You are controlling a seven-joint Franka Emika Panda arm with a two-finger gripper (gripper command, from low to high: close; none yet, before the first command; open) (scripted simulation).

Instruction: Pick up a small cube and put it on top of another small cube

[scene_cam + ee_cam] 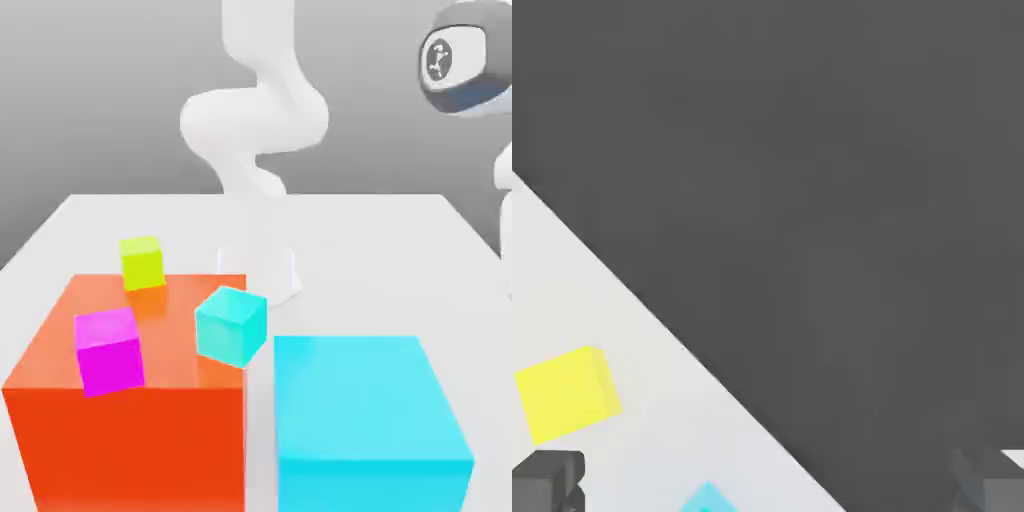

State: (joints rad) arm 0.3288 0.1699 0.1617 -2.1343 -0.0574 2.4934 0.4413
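Fingers stand wide apart in the hand view, one dark tip at each lower corner, with nothing between them — the gripper is open and empty.

Beyond the tips, the hand view takes in a yellow cube resting on the pale table and the top corner of a cyan cube at the frame's edge. The table's edge runs diagonally, with dark floor past it.

In the exterior view the yellow cube is seen against the back edge of a large orange block's top, the small cyan cube sits at that block's near corner, tilted, and a magenta cube appears to rest on the block's top. A large cyan block lies to the exterior view's right. The arm rises behind them.

Judgement: the step in hand is the approach; no cube is yet between the fingers. To do it well, centre one small cube between the tips, square the fingers to two opposite faces, then descend straight — the cyan cube's tilt makes it the harder target.

The exterior view supplies the magenta cube and both large blocks; the hand view supplies the fingers' spread.
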